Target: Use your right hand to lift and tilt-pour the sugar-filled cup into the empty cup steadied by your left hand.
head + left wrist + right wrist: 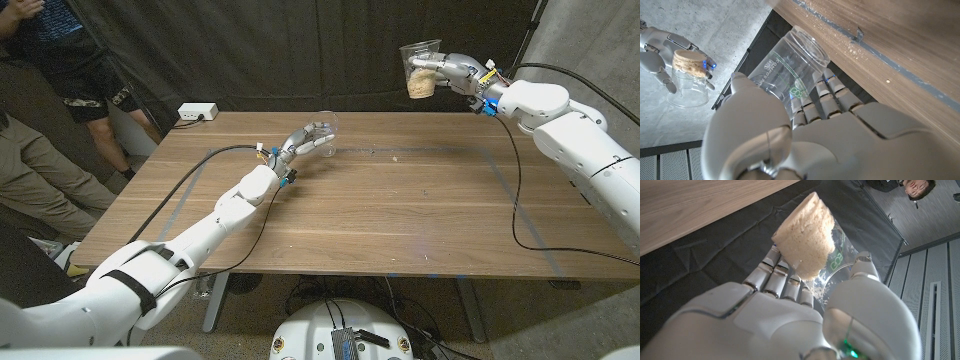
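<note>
With the sugar-filled cup (421,68) gripped in the right hand (455,72) high and well apart from the empty cup (325,131) clasped by the left hand (303,141) above the table (400,210), sugar could be spilled if tilted early.

My right arm reaches up high, far out over the back of the table. My right hand (447,70) is up in the air, fingers (774,277) wrapped around a cup. My left arm lies low over the table. My left hand (305,138) holds another cup.
</note>
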### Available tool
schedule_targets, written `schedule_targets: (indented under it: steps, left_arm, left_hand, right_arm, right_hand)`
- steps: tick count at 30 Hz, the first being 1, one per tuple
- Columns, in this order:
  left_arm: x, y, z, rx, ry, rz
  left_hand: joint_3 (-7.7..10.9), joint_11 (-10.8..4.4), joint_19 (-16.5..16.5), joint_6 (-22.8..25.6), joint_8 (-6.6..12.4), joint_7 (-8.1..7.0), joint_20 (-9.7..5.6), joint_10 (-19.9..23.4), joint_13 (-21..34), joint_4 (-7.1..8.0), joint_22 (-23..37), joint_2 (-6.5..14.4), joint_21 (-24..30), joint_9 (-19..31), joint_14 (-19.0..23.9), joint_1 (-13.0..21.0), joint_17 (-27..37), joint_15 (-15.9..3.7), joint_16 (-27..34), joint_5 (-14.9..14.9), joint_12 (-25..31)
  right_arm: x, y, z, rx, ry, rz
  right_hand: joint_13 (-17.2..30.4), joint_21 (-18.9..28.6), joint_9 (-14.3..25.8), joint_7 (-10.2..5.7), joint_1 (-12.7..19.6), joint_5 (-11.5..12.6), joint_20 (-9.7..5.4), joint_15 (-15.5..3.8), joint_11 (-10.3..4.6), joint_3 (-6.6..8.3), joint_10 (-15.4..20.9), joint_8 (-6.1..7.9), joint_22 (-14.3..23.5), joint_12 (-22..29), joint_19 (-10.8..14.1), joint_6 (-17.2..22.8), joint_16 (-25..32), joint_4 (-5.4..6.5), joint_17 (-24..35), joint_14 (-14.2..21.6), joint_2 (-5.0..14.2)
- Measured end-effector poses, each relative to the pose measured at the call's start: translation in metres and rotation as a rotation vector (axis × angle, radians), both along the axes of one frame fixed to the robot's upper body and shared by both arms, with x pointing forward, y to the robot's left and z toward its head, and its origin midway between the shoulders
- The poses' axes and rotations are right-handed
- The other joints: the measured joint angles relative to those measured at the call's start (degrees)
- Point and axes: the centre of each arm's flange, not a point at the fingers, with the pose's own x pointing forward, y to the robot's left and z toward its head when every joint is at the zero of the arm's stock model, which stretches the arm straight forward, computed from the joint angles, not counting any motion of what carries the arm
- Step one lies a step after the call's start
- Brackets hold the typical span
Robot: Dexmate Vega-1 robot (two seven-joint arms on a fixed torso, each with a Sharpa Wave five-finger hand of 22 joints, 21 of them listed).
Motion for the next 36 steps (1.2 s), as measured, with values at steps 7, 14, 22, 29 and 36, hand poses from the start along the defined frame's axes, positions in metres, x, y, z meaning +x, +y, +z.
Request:
schedule_targets:
  steps: [7, 14, 22, 29, 36]
  left_arm:
    - [-0.002, -0.001, -0.001, 0.004, 0.001, -0.008]
    - [-0.004, -0.002, -0.003, 0.009, 0.004, -0.011]
    - [-0.007, -0.003, -0.004, 0.014, 0.005, -0.013]
    - [-0.008, -0.003, -0.004, 0.015, 0.006, -0.015]
    - [-0.010, -0.004, -0.005, 0.015, 0.008, -0.018]
  left_hand:
    - [0.00, -0.05, 0.3, 0.5, 0.45, 0.06, -0.31, 0.5, 0.3, 0.00, 0.0, 0.0, 0.0, -0.3, 0.1, 0.0, 0.0, -0.09, 0.0, 0.0, 0.0]
    - [0.00, 0.01, 0.3, 0.5, 0.45, 0.07, -0.31, 0.6, 0.3, 0.00, 0.0, 0.1, 0.0, -0.3, 0.1, 0.1, 0.3, -0.09, 0.0, 0.0, 0.0]
    - [0.00, 0.01, 0.3, 0.5, 0.45, 0.07, -0.31, 0.6, 0.3, 0.00, 0.0, 0.3, 0.0, -0.3, 0.1, 0.3, 0.3, -0.09, 0.0, 0.0, 0.4]
    - [0.00, 0.01, 0.3, 0.4, 0.44, 0.07, -0.31, 0.6, 0.3, 0.00, 0.0, 0.3, 0.4, -0.5, 0.1, 0.3, 0.3, -0.08, 0.0, -0.4, 0.4]
    - [-0.16, 0.01, 0.3, 0.4, 0.44, 0.07, -0.31, 0.6, 0.3, 0.16, 0.0, 0.3, 0.4, -0.5, 0.1, 0.3, 0.5, -0.08, 0.0, -0.4, 0.4]
  right_arm:
    - [0.001, 0.008, 0.002, -0.021, 0.004, 0.019]
    - [0.003, 0.017, 0.002, -0.047, 0.007, 0.039]
    - [0.004, 0.028, 0.002, -0.086, 0.011, 0.060]
    - [0.005, 0.036, 0.000, -0.122, 0.016, 0.069]
    - [0.007, 0.045, -0.001, -0.160, 0.026, 0.079]
  right_hand:
    - [0.0, 0.0, 0.0, 0.08, 0.0, 0.0, 0.00, 0.00, 0.00, 0.00, 0.0, 0.00, 0.0, -0.2, 0.0, -0.1, 0.0, 0.00, 0.0, 0.0, 0.00]
    - [0.0, 0.0, 0.0, 0.09, 0.0, 0.0, 0.00, 0.00, 0.00, 0.00, 0.0, 0.00, 0.0, -0.2, 0.0, -0.1, -0.4, 0.00, 0.0, 0.0, -0.01]
    - [0.0, 0.0, 0.0, 0.04, 0.0, 0.0, 0.00, 0.11, 0.00, 0.00, 0.0, -0.01, 0.0, -0.2, 0.0, -0.1, -0.4, 0.00, 0.0, 0.1, -0.02]
    - [0.0, 0.2, 0.0, -0.14, -0.2, 0.0, 0.00, 0.11, 0.01, 0.00, 0.0, -0.01, 0.0, -0.3, 0.0, 0.1, -0.4, 0.00, 0.0, 0.1, -0.18]
    - [0.3, 0.2, 0.0, -0.13, -0.2, 0.0, 0.00, 0.11, 0.01, 0.00, 0.0, -0.01, 0.0, -0.4, 0.0, 0.1, -0.4, 0.00, 0.3, 0.1, -0.27]
